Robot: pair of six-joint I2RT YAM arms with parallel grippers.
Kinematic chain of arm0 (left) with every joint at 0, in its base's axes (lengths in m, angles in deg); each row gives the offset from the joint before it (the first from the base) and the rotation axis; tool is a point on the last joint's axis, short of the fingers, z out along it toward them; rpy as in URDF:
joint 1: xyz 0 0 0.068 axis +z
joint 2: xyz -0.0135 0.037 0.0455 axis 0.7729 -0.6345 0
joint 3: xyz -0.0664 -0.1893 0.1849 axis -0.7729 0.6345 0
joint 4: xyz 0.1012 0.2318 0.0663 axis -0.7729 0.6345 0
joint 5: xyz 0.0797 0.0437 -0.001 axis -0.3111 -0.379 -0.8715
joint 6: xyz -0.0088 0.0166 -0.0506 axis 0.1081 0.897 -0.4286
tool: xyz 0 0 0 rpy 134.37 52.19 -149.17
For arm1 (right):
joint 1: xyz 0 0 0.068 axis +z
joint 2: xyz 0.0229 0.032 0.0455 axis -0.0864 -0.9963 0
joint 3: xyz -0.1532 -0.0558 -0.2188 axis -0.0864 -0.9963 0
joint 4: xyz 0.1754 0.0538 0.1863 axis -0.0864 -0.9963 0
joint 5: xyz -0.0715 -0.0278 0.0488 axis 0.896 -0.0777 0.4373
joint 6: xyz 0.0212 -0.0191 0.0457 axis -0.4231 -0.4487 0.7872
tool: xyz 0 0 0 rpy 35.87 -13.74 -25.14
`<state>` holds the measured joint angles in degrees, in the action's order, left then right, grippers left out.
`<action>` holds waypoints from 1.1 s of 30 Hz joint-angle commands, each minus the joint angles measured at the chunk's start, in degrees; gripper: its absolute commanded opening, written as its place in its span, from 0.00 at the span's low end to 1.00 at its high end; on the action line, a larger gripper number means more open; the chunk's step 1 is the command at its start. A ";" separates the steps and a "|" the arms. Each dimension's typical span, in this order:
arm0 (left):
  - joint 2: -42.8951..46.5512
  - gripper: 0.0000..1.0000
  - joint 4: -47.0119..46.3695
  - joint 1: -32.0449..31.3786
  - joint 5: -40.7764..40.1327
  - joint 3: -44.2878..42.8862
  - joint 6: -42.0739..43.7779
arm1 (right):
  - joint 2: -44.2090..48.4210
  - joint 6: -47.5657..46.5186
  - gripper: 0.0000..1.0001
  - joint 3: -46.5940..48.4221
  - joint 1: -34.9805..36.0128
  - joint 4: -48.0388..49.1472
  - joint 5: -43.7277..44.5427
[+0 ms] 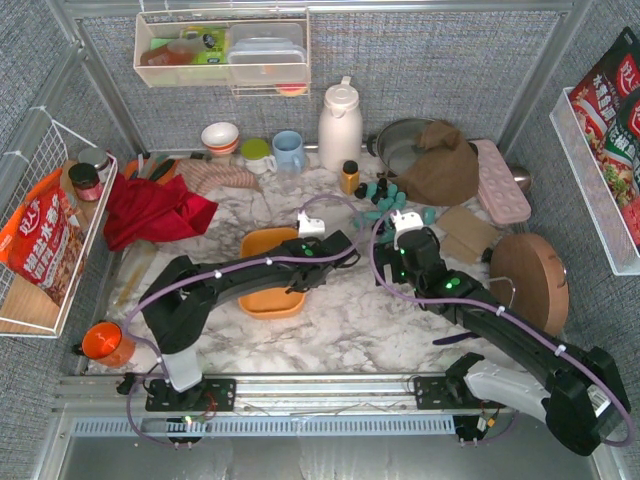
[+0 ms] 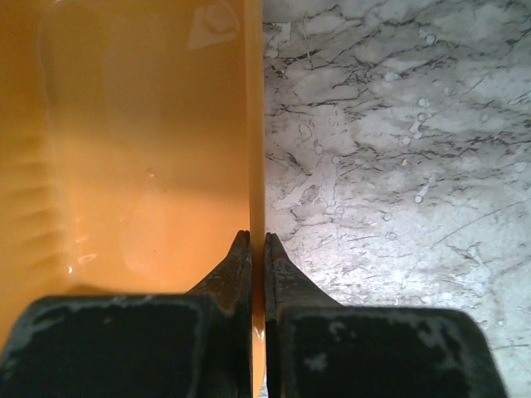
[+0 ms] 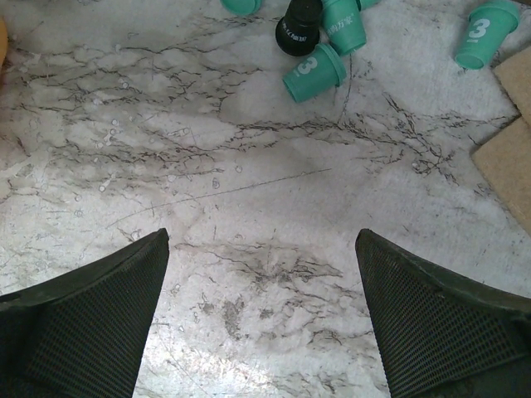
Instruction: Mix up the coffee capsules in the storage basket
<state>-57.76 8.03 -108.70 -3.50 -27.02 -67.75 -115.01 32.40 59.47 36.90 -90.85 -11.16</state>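
Observation:
The storage basket point(image 1: 268, 243) is an orange-yellow tray at the middle of the marble table; its inside point(image 2: 141, 149) shows bare in the left wrist view. My left gripper point(image 1: 303, 265) point(image 2: 257, 236) is shut on the basket's right wall, one finger inside and one outside. The coffee capsules point(image 1: 385, 198), teal with a few black, lie in a loose heap on the table behind and to the right of the basket. My right gripper point(image 1: 402, 238) point(image 3: 261, 236) hangs open over bare marble just short of them, with a teal capsule point(image 3: 314, 73) and a black one point(image 3: 297, 25) ahead.
Behind the capsules stand an amber bottle point(image 1: 349, 177) and a white thermos point(image 1: 340, 125). A brown cloth over a pan point(image 1: 440, 160), a pink tray point(image 1: 500, 180), cardboard pieces point(image 1: 465, 232) and a round wooden board point(image 1: 528, 270) crowd the right. A red cloth point(image 1: 150, 210) lies left.

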 commanded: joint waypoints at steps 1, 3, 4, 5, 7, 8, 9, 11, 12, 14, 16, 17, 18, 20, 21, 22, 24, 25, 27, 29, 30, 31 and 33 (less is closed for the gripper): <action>-0.86 0.07 -0.65 -0.01 -0.02 0.35 4.28 | -0.43 0.13 0.99 0.10 0.14 1.10 0.61; -0.02 0.07 -0.40 0.00 -0.47 1.91 4.63 | -0.60 0.13 0.99 0.06 0.14 1.26 0.61; 0.59 0.08 -0.50 -0.05 -0.68 2.74 4.64 | -0.70 0.13 0.99 0.09 0.14 1.28 0.53; 1.16 0.09 -0.67 -0.02 -0.77 3.65 4.63 | -0.79 0.13 0.99 0.10 0.14 1.28 0.46; 2.15 0.16 -1.24 -0.01 -0.88 4.93 4.46 | -1.02 0.05 0.99 0.18 0.14 1.28 0.43; 2.59 0.19 -1.77 -0.01 -0.67 5.35 4.53 | -1.11 0.04 0.99 0.19 0.14 1.28 0.43; 2.88 0.24 -2.42 -0.01 -0.26 5.64 4.61 | -1.19 0.00 0.99 0.19 0.14 1.34 0.43; 3.45 0.34 -3.63 -0.01 0.51 5.69 4.64 | -1.48 -0.05 0.99 0.10 0.14 1.50 0.51; 3.65 0.37 -4.04 -0.01 0.64 5.46 4.70 | -1.76 0.02 0.99 0.10 0.14 1.68 0.60; 4.14 0.45 -4.53 -0.01 0.34 4.58 4.90 | -2.30 0.12 0.99 0.16 0.14 1.93 0.61; 4.69 0.51 -4.76 -0.01 -0.11 3.19 5.49 | -2.81 0.34 0.99 0.10 0.14 2.30 0.63; 5.13 0.54 -4.77 0.03 -0.39 2.44 5.93 | -3.01 0.43 0.99 -0.09 0.14 2.64 0.72; 5.57 0.56 -4.69 -0.01 -0.85 1.68 6.47 | -3.18 0.54 0.99 -0.27 0.14 3.23 0.89; 6.90 0.61 -4.60 0.03 -2.03 0.55 7.51 | -3.71 0.97 0.99 -0.60 0.14 4.04 1.21; 7.75 0.63 -4.72 -0.01 -2.63 0.21 8.20 | -3.89 1.23 0.99 -0.60 0.14 4.28 1.48; 8.63 0.65 -4.99 0.01 -3.27 -0.07 8.91 | -4.13 1.64 0.99 -0.60 0.14 4.60 2.02; 10.79 0.68 -6.28 0.07 -4.28 0.04 10.64 | -4.44 2.87 0.99 -0.82 0.18 5.53 3.80; 11.88 0.69 -7.05 0.08 -4.97 0.25 11.60 | -4.56 3.90 0.99 -0.93 0.14 6.02 5.73; 14.38 0.70 -8.23 0.08 -6.93 0.49 14.78 | -5.28 7.27 0.99 -0.64 0.07 6.08 9.60; 17.36 0.70 -9.65 0.08 -10.11 1.21 17.51 | -6.51 9.33 0.99 0.27 -0.03 5.66 12.25; 19.09 0.70 -10.91 0.08 -12.05 2.07 19.41 | -7.31 10.46 0.99 0.87 -0.12 5.38 13.26; 21.24 0.71 -12.54 0.08 -13.77 3.46 21.47 | -8.35 11.47 0.99 1.48 -0.25 5.13 14.02; 26.11 0.73 -18.22 0.15 -16.28 7.84 25.97 | -10.61 13.44 0.99 3.01 -0.59 5.13 14.39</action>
<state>-37.76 -1.70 -108.63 -12.27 -23.96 -51.25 -122.82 40.01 60.09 36.73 -87.04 -1.63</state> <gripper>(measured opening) 0.709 0.990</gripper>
